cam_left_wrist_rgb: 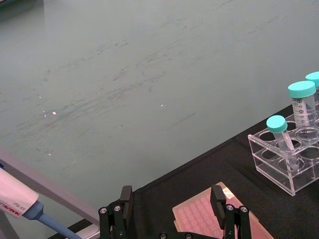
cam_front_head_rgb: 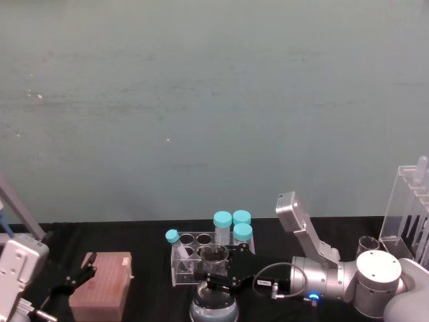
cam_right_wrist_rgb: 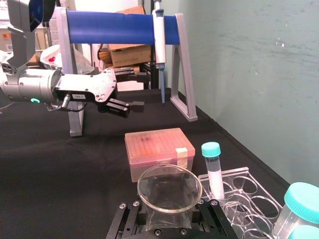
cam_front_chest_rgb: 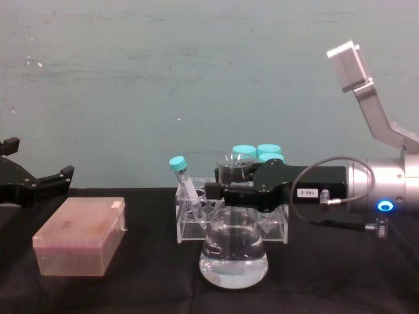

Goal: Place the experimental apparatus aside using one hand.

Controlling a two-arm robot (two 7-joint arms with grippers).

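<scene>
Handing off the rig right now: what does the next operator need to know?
Right gripper: shut around the neck of the conical flask, front centre, before the capped-tube rack. Whether the flask is off the table cannot be told.
Left gripper: open, idle above the pink tip box.
Tall tube rack and small beaker: far right, untouched.
Done: flask gripped.
Left: move it aside, release.
</scene>
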